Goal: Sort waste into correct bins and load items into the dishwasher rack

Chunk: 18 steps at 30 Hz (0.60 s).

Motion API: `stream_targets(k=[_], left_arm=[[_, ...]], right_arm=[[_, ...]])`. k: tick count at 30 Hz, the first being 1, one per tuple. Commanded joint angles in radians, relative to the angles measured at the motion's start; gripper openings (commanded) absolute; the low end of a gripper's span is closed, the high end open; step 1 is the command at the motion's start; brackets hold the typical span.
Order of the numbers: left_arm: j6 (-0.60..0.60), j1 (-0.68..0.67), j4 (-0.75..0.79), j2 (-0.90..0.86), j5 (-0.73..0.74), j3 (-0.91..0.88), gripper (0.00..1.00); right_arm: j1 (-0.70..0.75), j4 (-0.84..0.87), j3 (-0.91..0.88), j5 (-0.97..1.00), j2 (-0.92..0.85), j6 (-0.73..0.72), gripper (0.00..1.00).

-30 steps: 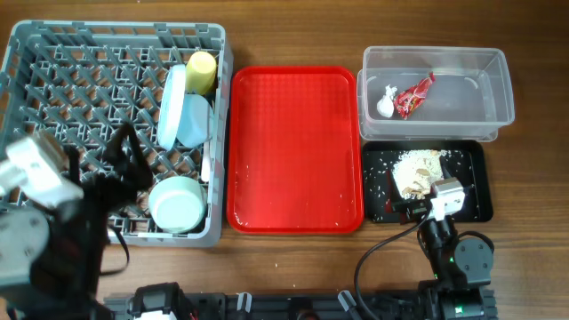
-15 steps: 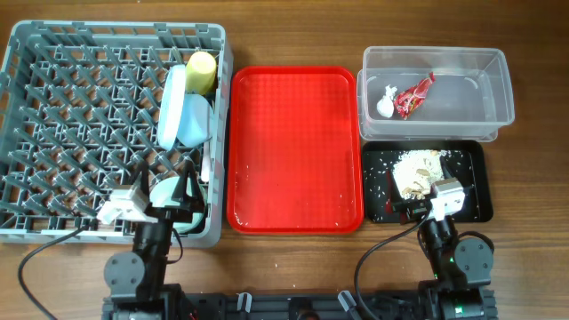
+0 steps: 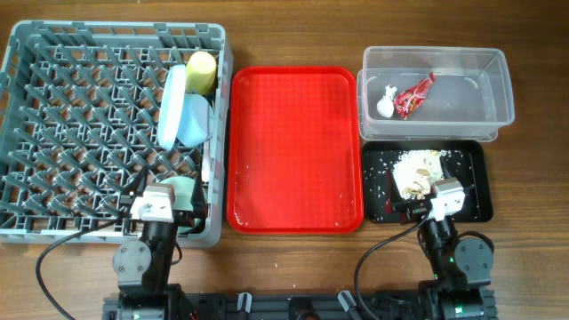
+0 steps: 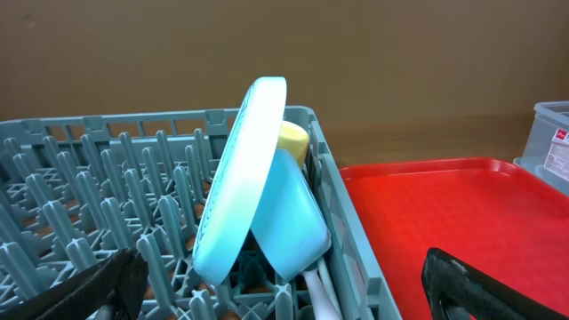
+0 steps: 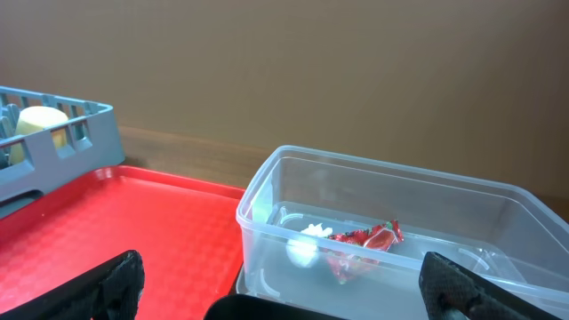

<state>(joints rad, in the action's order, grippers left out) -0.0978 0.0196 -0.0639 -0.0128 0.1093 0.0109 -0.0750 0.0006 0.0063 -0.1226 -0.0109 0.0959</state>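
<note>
Item: light blue plate (image 4: 242, 182), standing on edge in dishwasher rack (image 4: 80, 151), right side, against yellow cup (image 4: 292, 138). We judge it rigid, light, slick; take the upper rim. Our left fingers (image 4: 93, 283) and right fingers (image 5: 102, 283): apart, empty.

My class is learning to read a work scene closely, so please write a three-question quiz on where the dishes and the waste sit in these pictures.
1. What colour is the cup standing in the grey rack?
2. True or false: the red wrapper and the white tissue both lie in the clear tub.
3. The food scraps lie in: A) the rack, B) the black tray, C) the red tray.

Key: 1 yellow; 2 true; 3 B.
</note>
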Motion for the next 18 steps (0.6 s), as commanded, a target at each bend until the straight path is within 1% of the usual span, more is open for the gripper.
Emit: stream_targets(k=[1,3,18], left_arm=[[0.010,0.027,-0.008,0.010,-0.012,-0.005,1.00],[0.037,0.042,-0.007,0.010,-0.011,-0.005,1.00],[0.035,0.042,-0.006,0.010,-0.013,-0.005,1.00]], right_arm=[[0.004,0.006,-0.001,0.013,0.007,0.009,1.00],[0.005,0.006,-0.001,0.013,0.007,0.009,1.00],[0.005,0.006,-0.001,0.013,0.007,0.009,1.00]])
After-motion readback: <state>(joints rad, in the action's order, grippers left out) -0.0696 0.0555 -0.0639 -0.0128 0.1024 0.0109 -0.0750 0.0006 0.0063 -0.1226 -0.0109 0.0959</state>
